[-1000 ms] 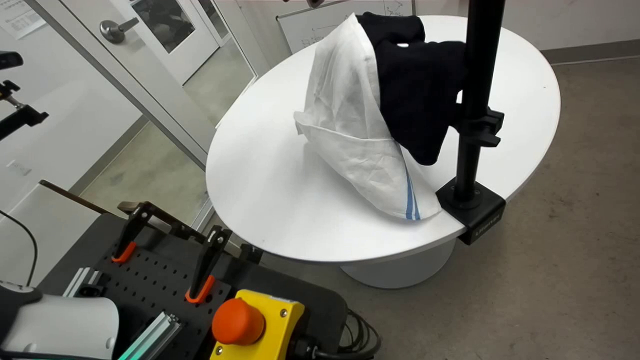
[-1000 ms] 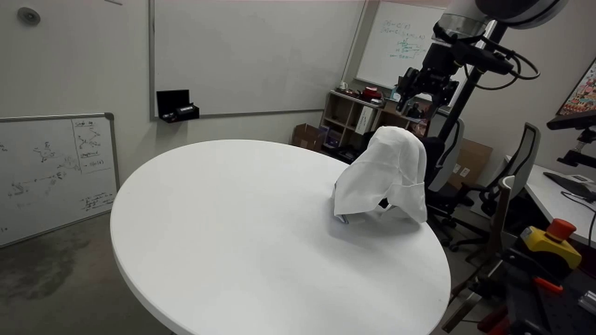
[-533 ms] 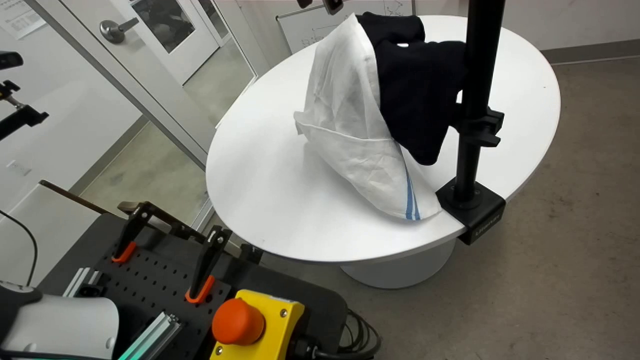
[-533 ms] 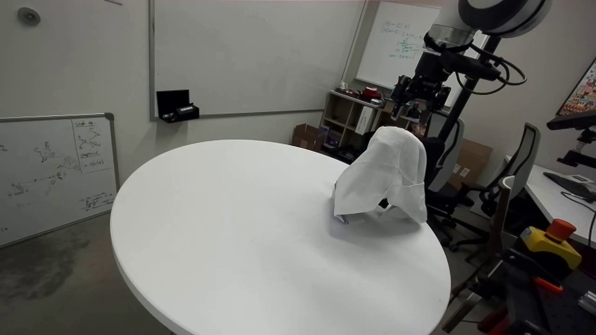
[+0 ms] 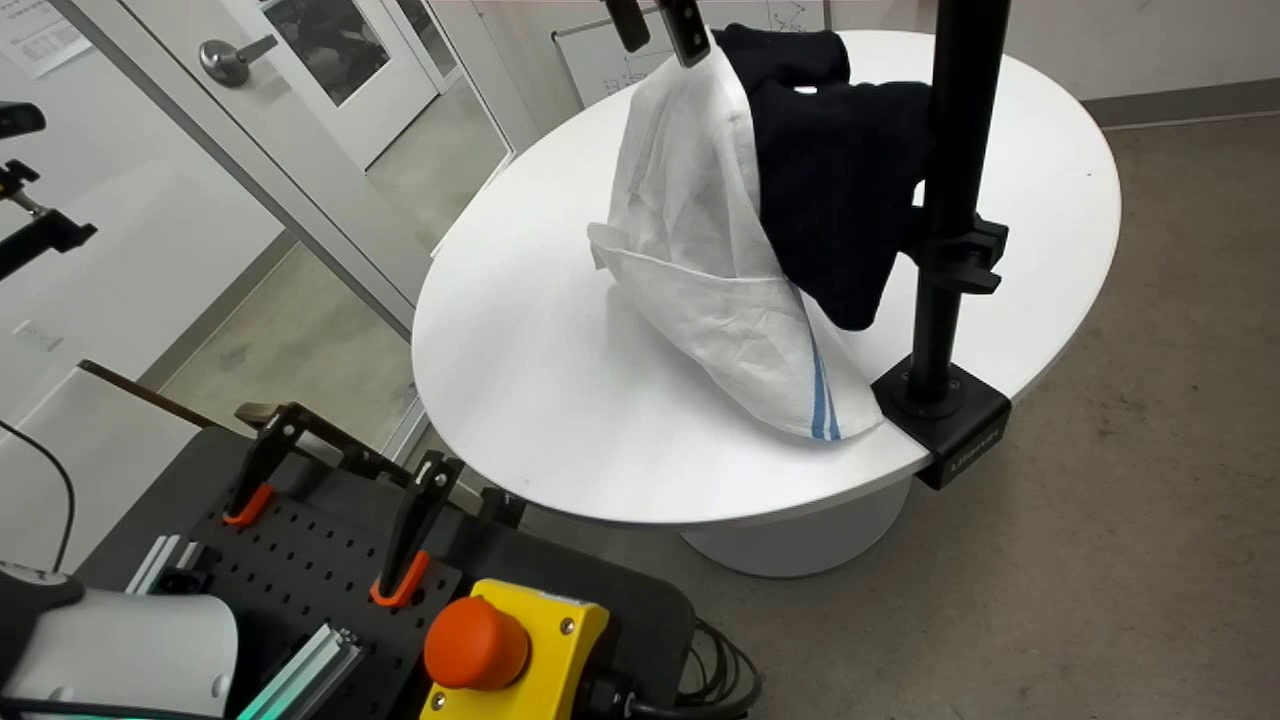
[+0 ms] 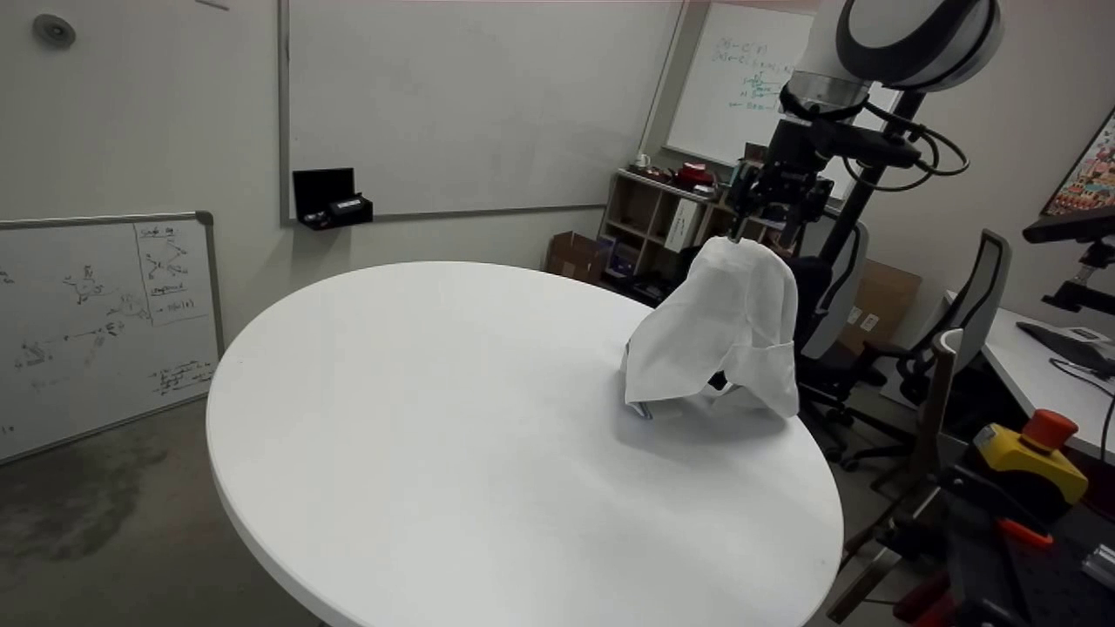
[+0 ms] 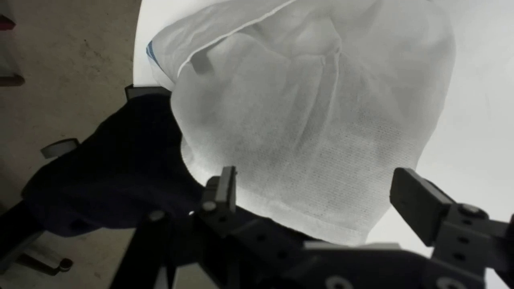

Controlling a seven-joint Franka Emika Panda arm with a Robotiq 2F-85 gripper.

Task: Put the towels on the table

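The white towel (image 5: 690,200) with blue stripes is draped in a raised, tent-like shape on the round white table (image 5: 520,400); it also shows in an exterior view (image 6: 714,322) and the wrist view (image 7: 301,100). The black towel (image 5: 830,190) hangs beside it against the black pole; it is dark at the left in the wrist view (image 7: 132,160). Its pattern does not show. What holds the towels up is hidden. My gripper (image 5: 660,48) is open and empty, at the white towel's top (image 6: 765,228). Its fingers (image 7: 315,176) straddle the towel's upper end; contact cannot be told.
A black pole (image 5: 955,180) rises from a clamp (image 5: 945,420) on the table edge, close beside the black towel. A yellow emergency-stop box (image 5: 540,650) sits on the dark cart (image 5: 640,600). A whiteboard (image 6: 104,331) and chairs (image 6: 949,322) stand beyond the table.
My gripper has come down and slightly sideways toward the top of the white towel, fingers staying open. The towels and the table have not moved.
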